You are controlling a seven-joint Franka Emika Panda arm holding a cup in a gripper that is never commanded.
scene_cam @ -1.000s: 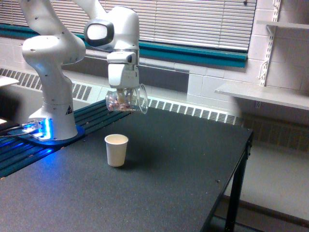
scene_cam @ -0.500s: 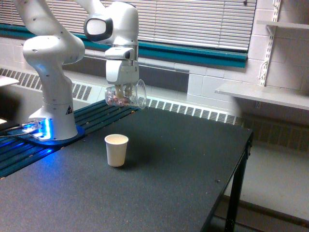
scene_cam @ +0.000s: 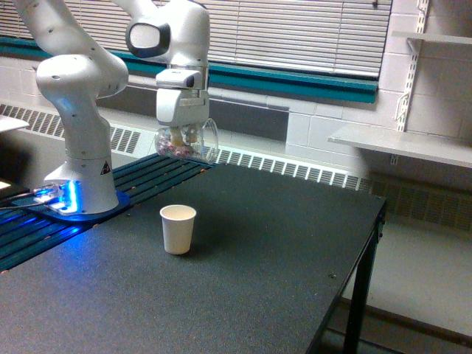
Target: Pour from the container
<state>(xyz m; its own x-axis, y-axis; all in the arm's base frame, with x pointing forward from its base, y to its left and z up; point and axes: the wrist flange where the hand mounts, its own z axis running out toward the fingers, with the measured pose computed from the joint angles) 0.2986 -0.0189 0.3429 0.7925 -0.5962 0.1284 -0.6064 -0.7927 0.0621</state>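
Hanging above the dark counter (scene_cam: 280, 243), the pincer (scene_cam: 179, 137) is clamped on the container (scene_cam: 188, 144), which lies tipped sideways, rim toward the exterior view's right, pinkish pieces inside. A white paper cup (scene_cam: 178, 228) stands below, nearer. Pouring looks unfinished; next, line the rim over that cup and tip further.

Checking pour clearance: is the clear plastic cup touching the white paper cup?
Apart. The exterior view shows the clear cup held in the gripper well above the paper cup, with open background between them.
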